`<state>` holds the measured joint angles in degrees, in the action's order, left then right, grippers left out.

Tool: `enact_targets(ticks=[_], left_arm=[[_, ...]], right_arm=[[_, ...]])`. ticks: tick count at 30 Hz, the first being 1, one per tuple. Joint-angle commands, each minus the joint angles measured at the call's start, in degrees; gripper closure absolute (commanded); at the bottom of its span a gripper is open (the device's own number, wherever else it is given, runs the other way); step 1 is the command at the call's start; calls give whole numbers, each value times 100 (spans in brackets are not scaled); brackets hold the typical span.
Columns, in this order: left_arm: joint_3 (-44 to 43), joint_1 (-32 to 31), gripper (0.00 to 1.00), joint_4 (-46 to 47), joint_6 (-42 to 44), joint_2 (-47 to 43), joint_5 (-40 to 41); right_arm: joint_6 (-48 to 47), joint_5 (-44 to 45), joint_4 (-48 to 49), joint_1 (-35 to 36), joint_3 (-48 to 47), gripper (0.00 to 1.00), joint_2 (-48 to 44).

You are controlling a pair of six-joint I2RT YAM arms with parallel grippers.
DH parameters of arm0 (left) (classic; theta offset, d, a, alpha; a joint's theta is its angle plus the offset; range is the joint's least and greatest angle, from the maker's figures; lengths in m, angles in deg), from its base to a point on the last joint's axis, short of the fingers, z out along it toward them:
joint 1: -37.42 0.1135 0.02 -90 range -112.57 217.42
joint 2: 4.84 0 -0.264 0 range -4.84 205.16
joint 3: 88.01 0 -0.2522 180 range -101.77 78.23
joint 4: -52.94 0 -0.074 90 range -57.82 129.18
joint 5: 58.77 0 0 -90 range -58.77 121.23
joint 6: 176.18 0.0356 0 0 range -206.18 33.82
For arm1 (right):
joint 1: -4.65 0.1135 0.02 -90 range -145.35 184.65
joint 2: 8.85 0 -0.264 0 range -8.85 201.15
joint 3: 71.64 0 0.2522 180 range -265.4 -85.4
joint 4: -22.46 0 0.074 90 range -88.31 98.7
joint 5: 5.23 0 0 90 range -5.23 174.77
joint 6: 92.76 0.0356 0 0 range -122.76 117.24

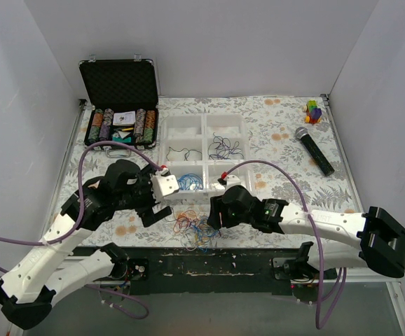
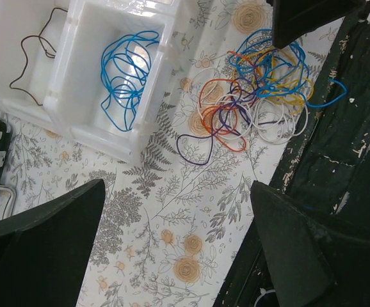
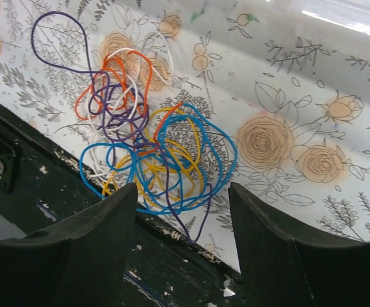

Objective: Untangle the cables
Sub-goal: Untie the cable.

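A tangle of cables (image 1: 197,229) in blue, orange, yellow, purple and white lies at the table's near edge, between the two arms. It shows in the left wrist view (image 2: 255,96) and the right wrist view (image 3: 153,153). My left gripper (image 1: 157,213) is open and empty, left of the tangle and above the cloth (image 2: 178,243). My right gripper (image 1: 214,218) is open and empty, just right of the tangle, its fingers (image 3: 102,236) spread over the tangle's near edge. Sorted blue cables (image 2: 128,77) lie in a tray compartment.
A white compartment tray (image 1: 202,131) stands mid-table, with a black cable (image 2: 34,48) and dark cables (image 1: 225,148) in other compartments. A black case of poker chips (image 1: 120,105) stands back left. A microphone (image 1: 314,150) and a coloured toy (image 1: 314,111) lie back right.
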<state>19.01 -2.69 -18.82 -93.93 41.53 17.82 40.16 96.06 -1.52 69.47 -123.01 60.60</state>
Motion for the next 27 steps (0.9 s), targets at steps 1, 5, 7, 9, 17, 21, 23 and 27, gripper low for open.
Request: enact_targets(ticks=[1,5,7,9,17,21,23,27], left_arm=[[-204,13,2,95,63,39,321],[-362,13,2,148,63,109,383],[-371,13,2,227,63,109,453],[-353,13,2,298,80,83,523],[-388,13,2,456,151,170,813],[-415,13,2,500,177,267,910],[-432,13,2,474,221,267,849],[-459,13,2,587,248,162,691]], right_arm=[[-29,-381,406,-31,148,36,-116],[6,-496,503,-31,350,48,-186],[24,-487,538,-31,438,53,-239],[50,-505,582,-30,491,56,-274],[-2,-558,460,-31,465,86,-397],[-99,-479,48,-31,96,99,-642],[-178,-382,-207,-22,-184,99,-914],[-441,-302,-533,-22,-817,99,-1538]])
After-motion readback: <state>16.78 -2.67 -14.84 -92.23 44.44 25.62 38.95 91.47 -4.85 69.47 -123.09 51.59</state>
